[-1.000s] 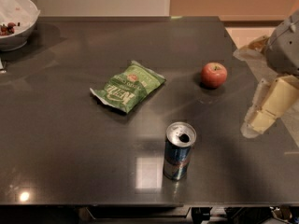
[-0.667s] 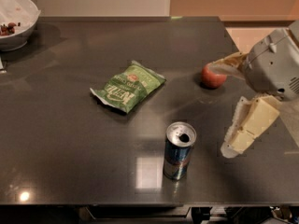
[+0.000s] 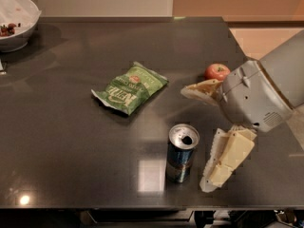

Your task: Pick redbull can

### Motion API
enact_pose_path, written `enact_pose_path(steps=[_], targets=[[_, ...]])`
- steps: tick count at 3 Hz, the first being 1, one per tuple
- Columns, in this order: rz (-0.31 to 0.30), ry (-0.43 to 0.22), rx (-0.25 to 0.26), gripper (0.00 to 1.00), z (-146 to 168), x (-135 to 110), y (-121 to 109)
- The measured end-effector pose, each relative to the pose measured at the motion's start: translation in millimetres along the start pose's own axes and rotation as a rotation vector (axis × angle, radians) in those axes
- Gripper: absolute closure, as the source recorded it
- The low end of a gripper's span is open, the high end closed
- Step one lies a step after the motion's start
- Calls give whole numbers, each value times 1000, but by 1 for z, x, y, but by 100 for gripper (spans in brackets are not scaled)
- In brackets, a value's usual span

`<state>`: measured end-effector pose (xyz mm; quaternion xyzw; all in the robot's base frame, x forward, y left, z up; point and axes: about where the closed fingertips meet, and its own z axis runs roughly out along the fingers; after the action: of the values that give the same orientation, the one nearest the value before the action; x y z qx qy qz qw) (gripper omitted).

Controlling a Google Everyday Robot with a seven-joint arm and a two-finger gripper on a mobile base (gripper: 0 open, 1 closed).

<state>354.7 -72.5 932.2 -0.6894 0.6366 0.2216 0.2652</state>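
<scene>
Camera view: gripper [image 3: 194,138] is over the front-right area of the table [image 3: 57,141], jaws spread wide, holding nothing. Lower finger [image 3: 228,158] is just right of the redbull can [image 3: 182,158]; upper finger is beyond it. Can stands upright near front edge, right of ctr, pull-tab opening up. Green chip bag [image 3: 130,88] lies mid-table, well apart. Apple [image 3: 217,71] near right edge, partly hidden by wrist. White bowl [image 3: 16,20] at far-left corner. Bag lettering not legible.

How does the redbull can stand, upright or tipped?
Upright: the redbull can rests on its base, top upward. The open gripper is close beside it.
</scene>
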Motion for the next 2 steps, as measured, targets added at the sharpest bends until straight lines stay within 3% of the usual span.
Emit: enact_pose_path(steps=[2], targets=[[-39, -46, -41, 0, 24, -11, 20]])
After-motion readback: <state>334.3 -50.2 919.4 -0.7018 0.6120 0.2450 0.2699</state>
